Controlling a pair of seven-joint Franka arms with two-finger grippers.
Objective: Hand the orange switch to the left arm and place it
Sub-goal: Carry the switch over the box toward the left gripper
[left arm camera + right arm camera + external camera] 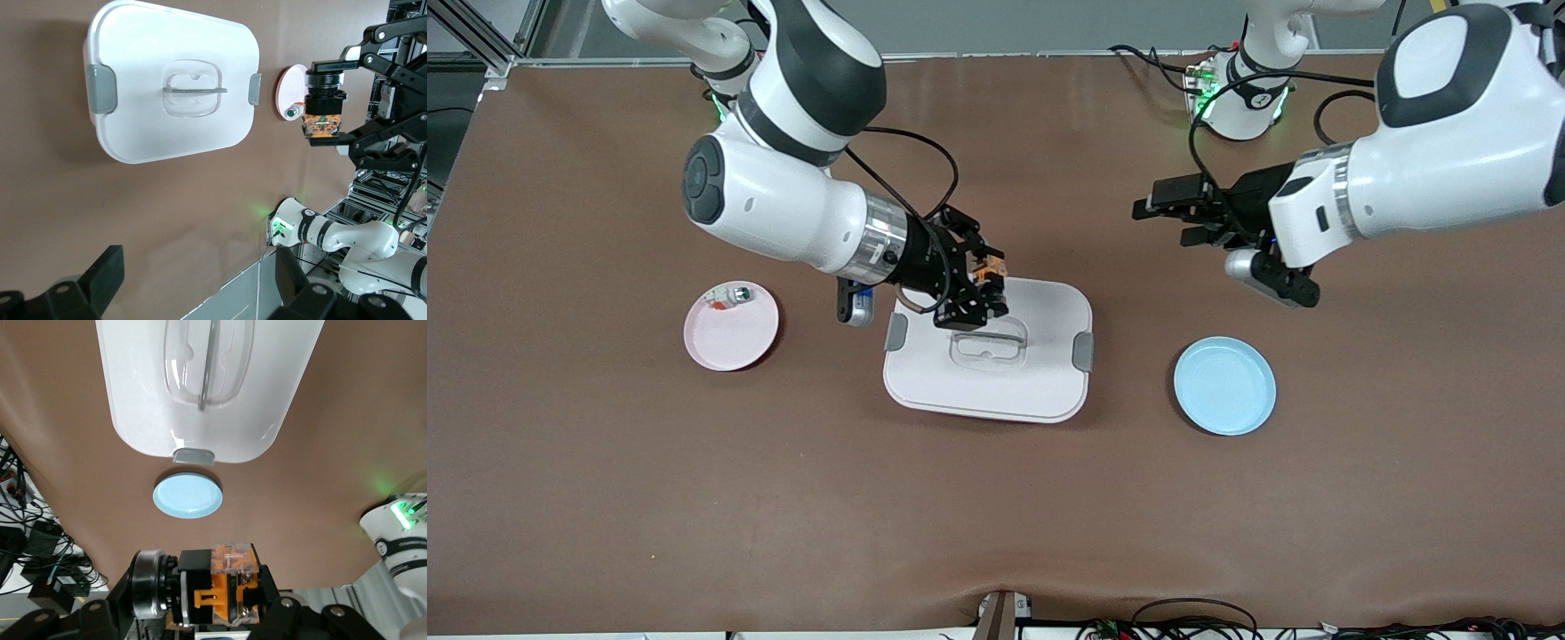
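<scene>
My right gripper (989, 286) is shut on the orange switch (988, 269), a black block with an orange middle, and holds it over the edge of the white box (1040, 373) nearest the arm bases. The right wrist view shows the switch (223, 587) clamped between the jaws, with the box (147, 400) below. The left wrist view shows the switch (323, 117) in the right gripper and the box (147, 60). My left gripper (1158, 213) is open and empty, up over bare table toward the left arm's end, pointing at the right gripper.
A pink plate (731, 331) with a small silver-white part (727, 296) lies toward the right arm's end. A blue plate (1224, 385) lies toward the left arm's end, also in the right wrist view (187, 495). Cables run near the arm bases.
</scene>
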